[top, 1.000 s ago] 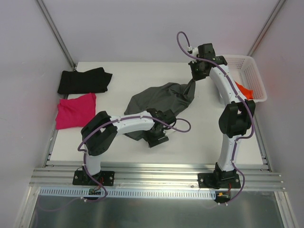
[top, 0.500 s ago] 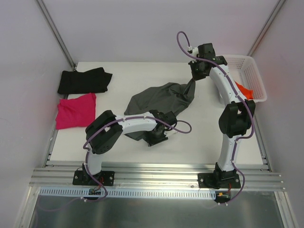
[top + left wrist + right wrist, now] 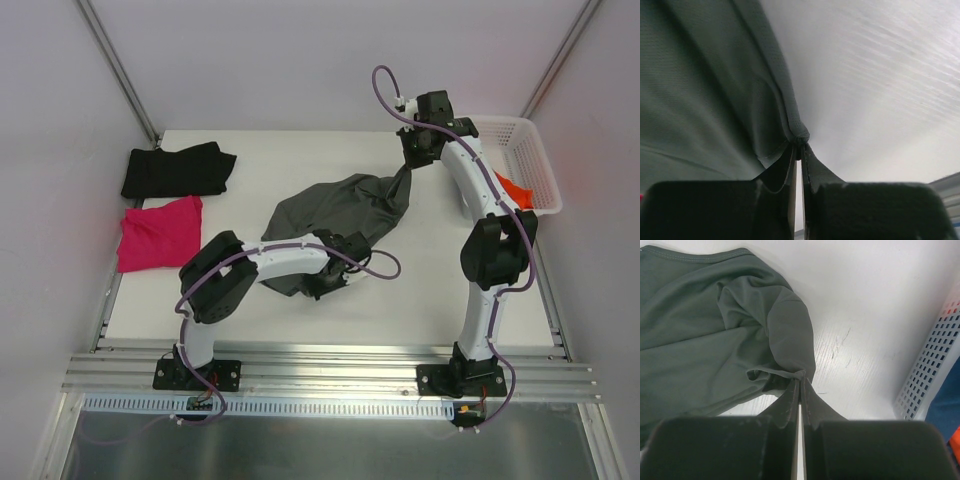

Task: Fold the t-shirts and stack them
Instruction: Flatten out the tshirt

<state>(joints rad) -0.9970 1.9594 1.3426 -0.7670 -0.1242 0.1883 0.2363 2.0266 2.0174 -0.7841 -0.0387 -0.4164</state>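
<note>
Grey shirt [image 3: 340,212] lies crumpled on the counter [image 3: 440,295], with the left claw [image 3: 322,284] and right claw [image 3: 408,166] each clamped shut on its edge. Basket [image 3: 527,150] just beside right claw; black shirt [image 3: 178,170] and magenta shirt [image 3: 158,232] well left of left claw.

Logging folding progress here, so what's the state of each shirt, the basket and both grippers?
dark grey t-shirt, unfolded, crumpled mid-table.
black t-shirt, roughly folded, table's far left.
magenta t-shirt, folded, beside the black one.
orange t-shirt, bunched in basket.
white basket, upright, holding cloth.
left gripper, shut on the grey shirt's near edge.
right gripper, shut on its far corner.
</note>
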